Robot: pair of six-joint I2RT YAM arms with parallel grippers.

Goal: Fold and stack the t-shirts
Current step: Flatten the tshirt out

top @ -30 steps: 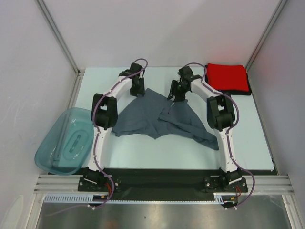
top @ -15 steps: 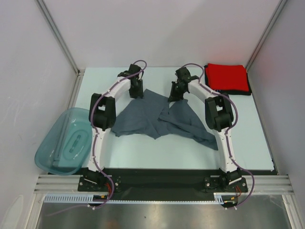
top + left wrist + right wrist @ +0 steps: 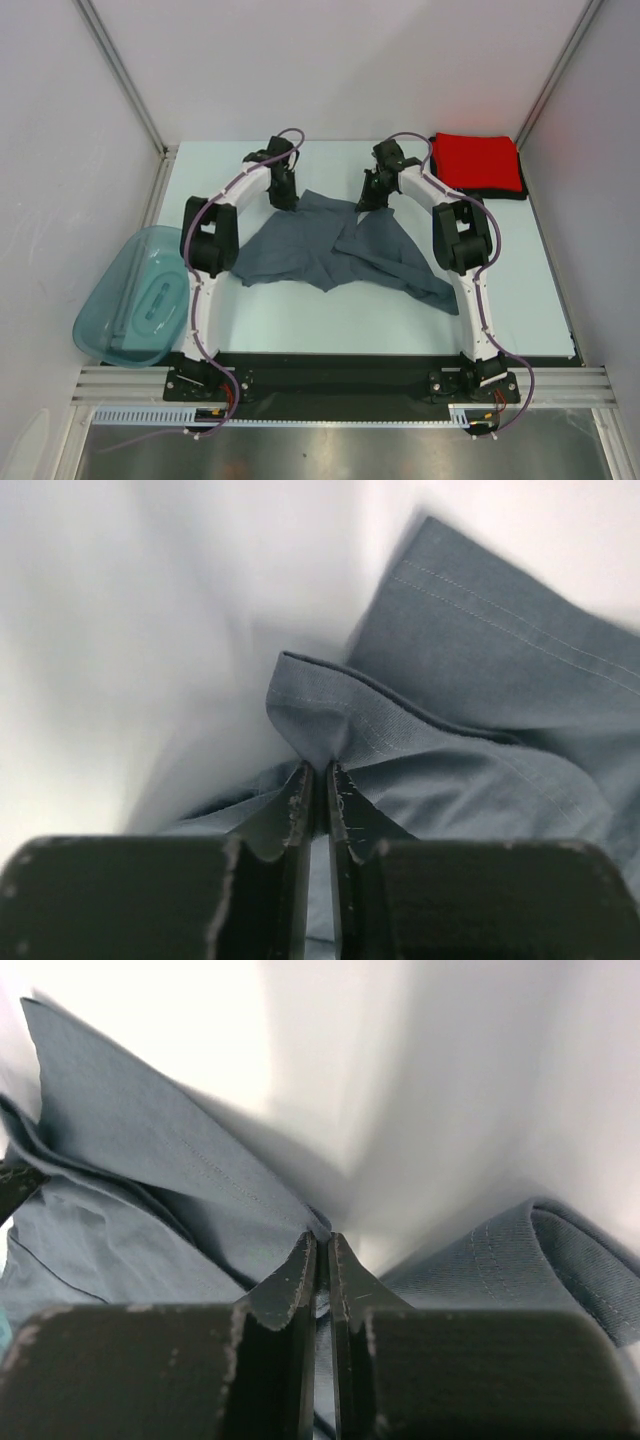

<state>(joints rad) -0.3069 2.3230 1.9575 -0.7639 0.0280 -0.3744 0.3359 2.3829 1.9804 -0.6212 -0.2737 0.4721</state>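
Observation:
A slate blue-grey t-shirt lies crumpled in the middle of the table. My left gripper is at its far left corner, shut on a pinched fold of the t-shirt. At the far middle edge my right gripper is shut on the cloth too, where a thin hem of the t-shirt runs into the jaws. A folded bright red t-shirt sits at the far right corner on top of a folded black t-shirt, of which only the edge shows.
A translucent teal plastic tub overhangs the table's left edge beside the left arm. White walls and metal posts close in the table at the back and both sides.
Both grippers have closed on the blue-grey t-shirt's far edge. The left arm has shifted slightly toward the table's near edge.

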